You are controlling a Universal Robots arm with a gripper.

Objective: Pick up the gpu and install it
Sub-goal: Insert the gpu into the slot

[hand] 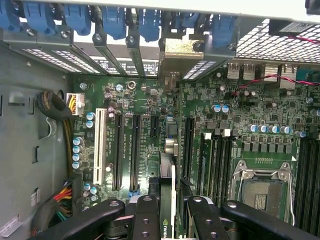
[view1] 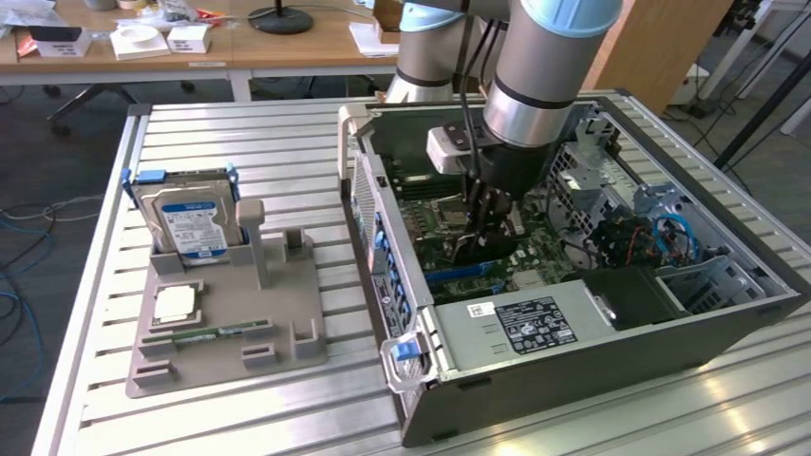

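Standing at the exterior view's left: we saw a hard drive (view1: 190, 223) upright in a grey holder (view1: 235, 318), with a square chip (view1: 175, 304) and a narrow green memory stick (view1: 203, 334) lying flat on the holder's base.
Table: a slatted metal table (view1: 254, 142) carried both the holder and the case.
Case: the open computer case (view1: 571, 389) lay just right of the holder, its green circuit board (view1: 438, 204) exposed.
Arm: it hung down into the case from above.
Gripper: we saw the gripper (view1: 488, 237) low over the board, about mid-case.
Fingers: in the wrist view the black fingers (hand: 145, 215) were partly closed and clamped a card from both sides.
Card: the gpu (hand: 173, 185) stood on edge between them, over the board near the long black slots (hand: 135, 150). We could not tell whether it sat in a slot.
Right end: a labelled power supply (view1: 533, 323) sat near the case's front edge, and blue cables (view1: 671, 233) lay further right.
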